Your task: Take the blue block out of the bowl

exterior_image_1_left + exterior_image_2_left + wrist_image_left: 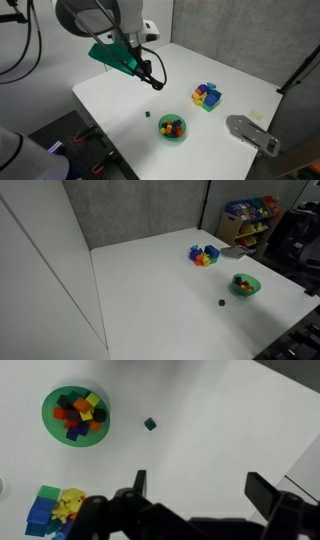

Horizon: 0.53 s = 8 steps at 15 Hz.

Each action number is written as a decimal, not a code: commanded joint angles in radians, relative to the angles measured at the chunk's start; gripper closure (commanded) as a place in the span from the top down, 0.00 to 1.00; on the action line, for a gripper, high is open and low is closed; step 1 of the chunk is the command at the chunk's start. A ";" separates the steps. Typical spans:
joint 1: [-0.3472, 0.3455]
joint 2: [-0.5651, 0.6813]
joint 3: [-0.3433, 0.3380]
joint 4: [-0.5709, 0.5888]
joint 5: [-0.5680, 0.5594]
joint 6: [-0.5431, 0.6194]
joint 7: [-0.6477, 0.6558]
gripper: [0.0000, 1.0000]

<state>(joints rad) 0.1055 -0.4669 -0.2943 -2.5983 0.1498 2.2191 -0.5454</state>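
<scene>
The small green bowl (172,128) sits on the white table and holds several coloured blocks; it also shows in an exterior view (245,284) and in the wrist view (74,415). A small dark green block (146,114) lies alone on the table beside the bowl, also in an exterior view (222,303) and in the wrist view (150,424). My gripper (157,84) hangs above the table, well clear of the bowl. In the wrist view the gripper (200,490) is open and empty, with bare table between the fingers.
A loose pile of coloured blocks (207,96) lies farther back, also in an exterior view (203,255) and in the wrist view (45,510). A grey metal bracket (250,131) lies at a table edge. A shelf of toys (250,220) stands behind the table.
</scene>
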 commanded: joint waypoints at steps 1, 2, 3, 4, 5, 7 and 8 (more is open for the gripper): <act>-0.026 0.003 0.026 0.002 0.014 -0.004 -0.011 1.00; -0.026 0.003 0.026 0.002 0.014 -0.004 -0.011 1.00; -0.026 0.003 0.026 0.002 0.014 -0.004 -0.011 1.00; -0.026 0.003 0.026 0.002 0.014 -0.004 -0.011 1.00; -0.027 0.011 0.029 0.005 0.010 0.002 -0.004 1.00; -0.036 0.030 0.049 0.011 -0.004 0.020 0.019 1.00; -0.041 0.040 0.059 0.015 -0.008 0.028 0.029 1.00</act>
<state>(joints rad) 0.0914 -0.4591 -0.2745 -2.5982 0.1497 2.2206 -0.5420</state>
